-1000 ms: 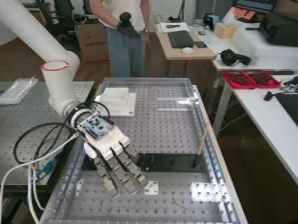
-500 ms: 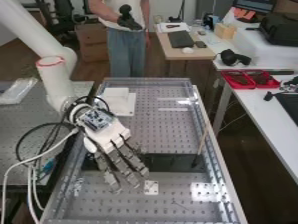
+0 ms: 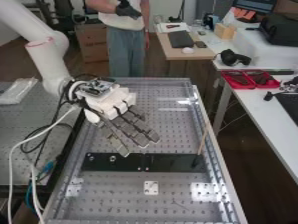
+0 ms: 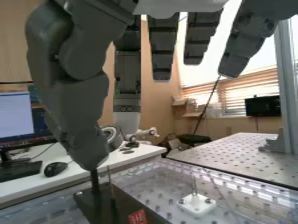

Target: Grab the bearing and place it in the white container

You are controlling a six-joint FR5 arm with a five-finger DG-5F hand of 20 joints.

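In the high view the hand [image 3: 110, 102] is over the left part of the clear-walled bench, behind the black plate [image 3: 175, 162], its fingers extended and apart. It covers the area of the white container. Two small round pieces, one near the plate's left end [image 3: 91, 157] and another [image 3: 112, 158] beside it, lie on the plate; whether either is the bearing I cannot tell. In the wrist view the hand [image 4: 73, 95] hangs with straight fingers. A ring-shaped thing [image 4: 112, 135] appears beside the thumb; I cannot tell whether it touches the hand.
A thin stick [image 3: 202, 142] stands near the bench's right wall. A small white square plate [image 3: 151, 188] lies on the perforated surface in front of the black plate. Cables [image 3: 30, 142] hang at the left. Red trays [image 3: 249, 79] are on the right table.
The hand has moved back and up from over the black plate toward the white container, which it now covers. The plate's left part has come into sight.
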